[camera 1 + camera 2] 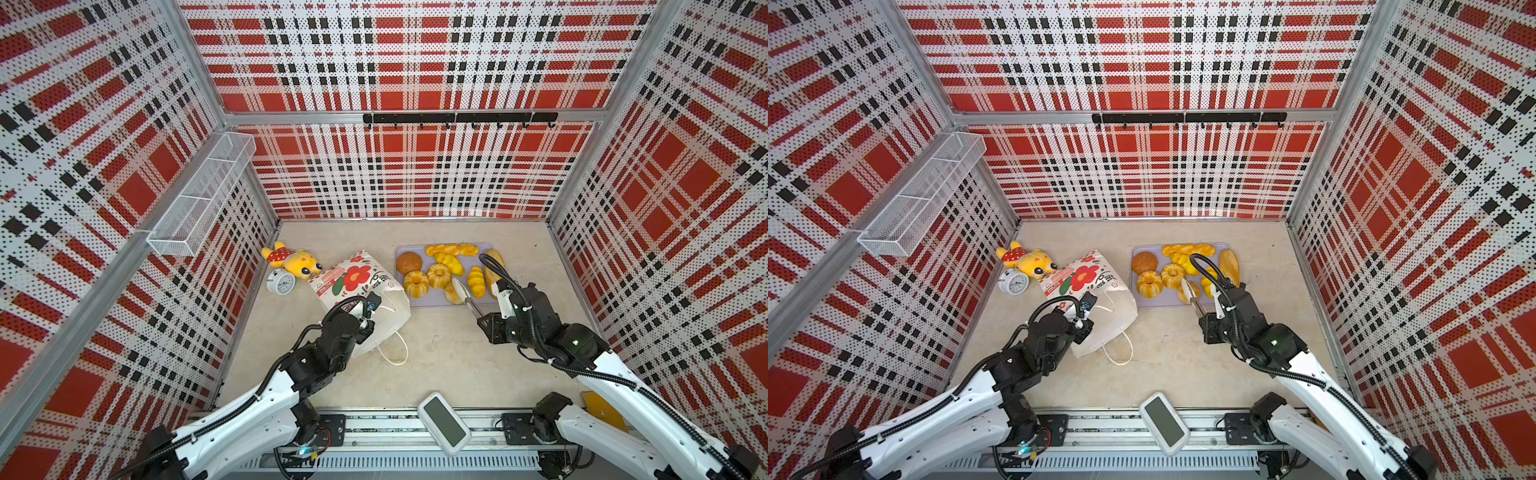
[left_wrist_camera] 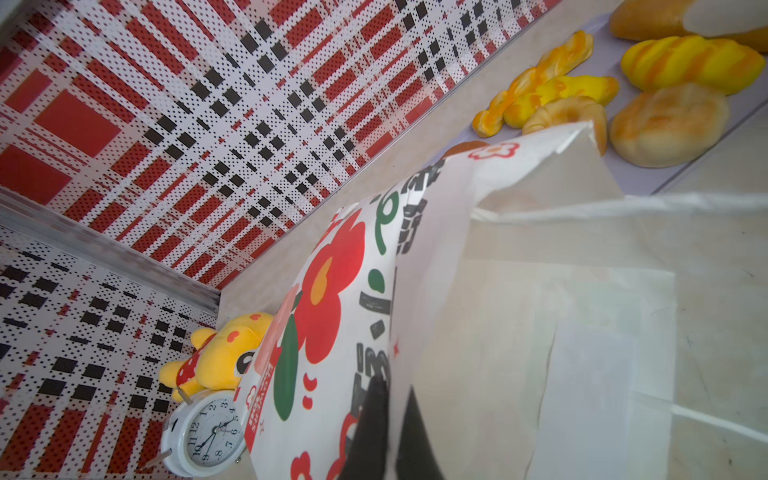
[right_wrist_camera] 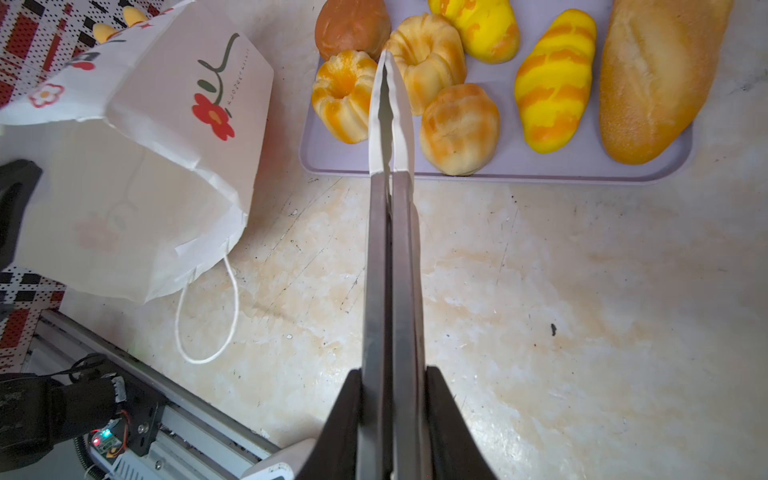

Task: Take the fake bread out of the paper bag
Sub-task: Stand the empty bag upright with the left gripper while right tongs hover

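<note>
Eight pieces of bread [image 1: 476, 281] lie on the tray [image 3: 540, 166]. The right gripper [image 3: 392, 374] is clamped on the tongs [image 3: 376, 249]. Their white tips are pressed together, holding nothing, over the tray's left part between two ring cakes [image 3: 343, 95]. The bag [image 1: 388, 305] lies on its side just left of the tray, apart from it. The left gripper [image 2: 393, 386] is closed, pinching the bag's paper wall. A plush [image 1: 291, 259] and a clock [image 1: 281, 282] sit beyond the bag, well apart from the tray.
</note>
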